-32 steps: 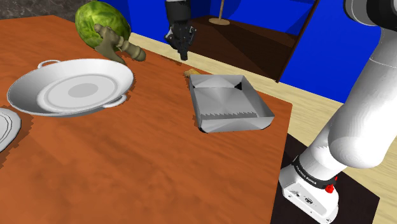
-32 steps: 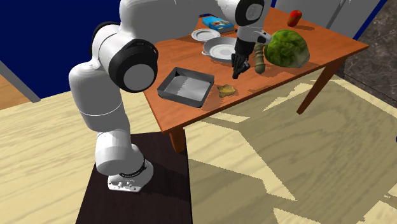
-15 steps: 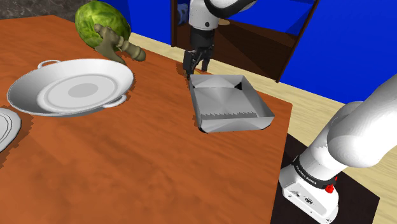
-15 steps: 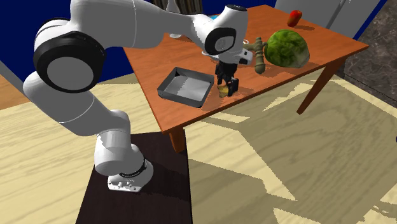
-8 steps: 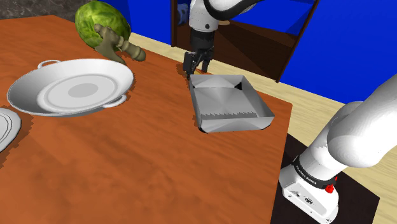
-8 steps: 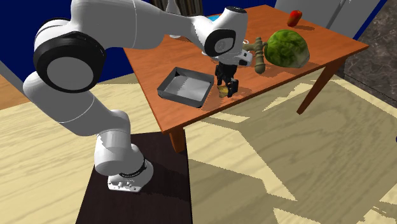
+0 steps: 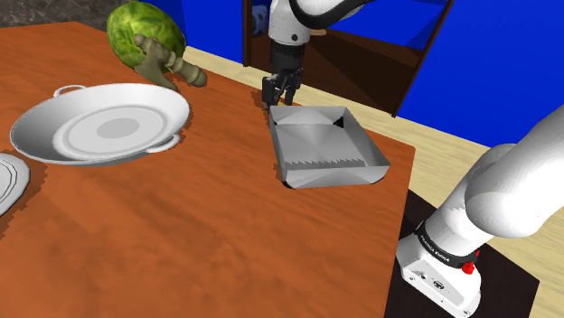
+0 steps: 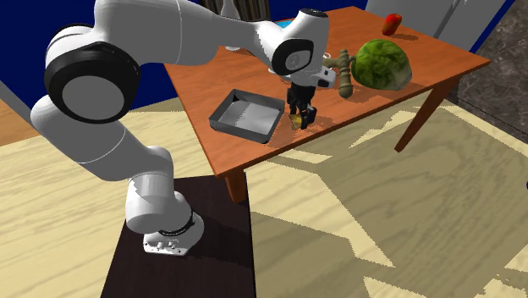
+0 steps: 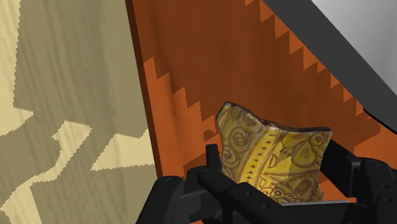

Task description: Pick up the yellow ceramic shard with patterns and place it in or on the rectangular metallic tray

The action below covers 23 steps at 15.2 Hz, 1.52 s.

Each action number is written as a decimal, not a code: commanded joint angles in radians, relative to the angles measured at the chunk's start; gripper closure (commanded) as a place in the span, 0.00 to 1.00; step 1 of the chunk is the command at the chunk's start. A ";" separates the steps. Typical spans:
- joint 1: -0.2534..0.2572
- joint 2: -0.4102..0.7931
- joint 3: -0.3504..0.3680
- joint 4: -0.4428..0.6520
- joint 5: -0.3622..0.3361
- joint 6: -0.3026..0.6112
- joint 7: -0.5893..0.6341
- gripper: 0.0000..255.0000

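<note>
The yellow patterned shard (image 9: 267, 143) lies on the orange-brown table (image 7: 181, 235), close to its edge and just beside the grey rectangular tray (image 7: 334, 172). My gripper (image 9: 275, 158) points straight down over it, one black finger (image 9: 213, 159) against each side, shut on the shard where it rests. In the shoulder view the gripper (image 7: 280, 90) stands at the tray's far corner. The second exterior view has the gripper (image 8: 301, 117) to the right of the tray (image 8: 241, 131), with a bit of the shard (image 8: 296, 123) at its tips.
A green cabbage (image 7: 140, 32) and a brownish wooden piece (image 7: 172, 65) lie at the back. A wide white two-handled dish (image 7: 99, 122) sits at the shoulder view's left, next to a plate (image 7: 4, 181). Light wooden floor lies past the table edge (image 9: 137, 95).
The fingers have drawn in from wide apart onto the shard's sides. The arm has come down to the shard; the shard and the tray have stayed where they were.
</note>
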 commanded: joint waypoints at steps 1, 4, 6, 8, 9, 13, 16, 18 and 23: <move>0.000 0.000 0.000 0.000 0.000 0.000 0.000 1.00; 0.000 -0.003 -0.001 0.011 0.000 -0.013 0.000 1.00; -0.001 -0.007 -0.002 0.034 0.001 -0.040 -0.001 1.00; -0.001 -0.010 -0.003 0.057 0.002 -0.067 -0.002 1.00; -0.001 -0.012 -0.003 0.069 0.002 -0.080 -0.002 1.00; -0.002 -0.015 -0.005 0.120 0.002 -0.134 -0.002 1.00; -0.003 -0.015 -0.006 0.160 0.001 -0.174 -0.002 1.00; -0.003 -0.014 -0.007 0.188 0.000 -0.201 -0.002 1.00; -0.004 -0.007 -0.007 0.262 -0.002 -0.269 -0.001 1.00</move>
